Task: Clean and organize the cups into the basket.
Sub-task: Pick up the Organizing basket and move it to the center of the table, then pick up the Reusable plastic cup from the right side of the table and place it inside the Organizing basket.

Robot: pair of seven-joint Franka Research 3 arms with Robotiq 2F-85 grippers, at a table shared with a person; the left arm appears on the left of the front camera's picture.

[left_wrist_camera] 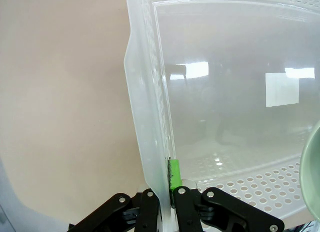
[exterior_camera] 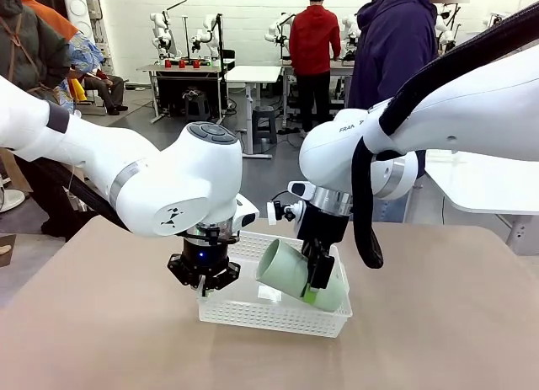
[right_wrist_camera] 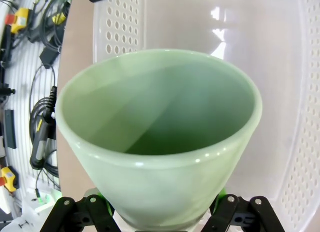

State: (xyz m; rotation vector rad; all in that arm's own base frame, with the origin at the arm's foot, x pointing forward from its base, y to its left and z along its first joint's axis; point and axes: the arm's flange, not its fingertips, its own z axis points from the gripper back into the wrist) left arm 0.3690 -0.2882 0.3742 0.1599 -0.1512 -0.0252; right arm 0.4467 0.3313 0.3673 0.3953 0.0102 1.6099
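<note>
The white perforated basket [exterior_camera: 271,319] sits on the tan table in the middle of the front view. My left gripper [exterior_camera: 204,279] points down at the basket's left end. In the left wrist view this gripper [left_wrist_camera: 167,188] is shut on the basket's side wall [left_wrist_camera: 146,117], one finger on each face. My right gripper [exterior_camera: 315,287] is shut on a pale mint green cup [exterior_camera: 290,270], which hangs tilted over the basket's right half, mouth up and to the left. The right wrist view looks into the cup's mouth [right_wrist_camera: 160,127] with the basket floor [right_wrist_camera: 280,91] behind it. The cup's rim [left_wrist_camera: 313,162] shows at the left wrist view's right edge.
A person in a dark hoodie [exterior_camera: 392,45] stands at the table's far side. The tan tabletop [exterior_camera: 438,323] lies bare around the basket. Cables and tools [right_wrist_camera: 30,66] lie beyond the table's edge in the right wrist view.
</note>
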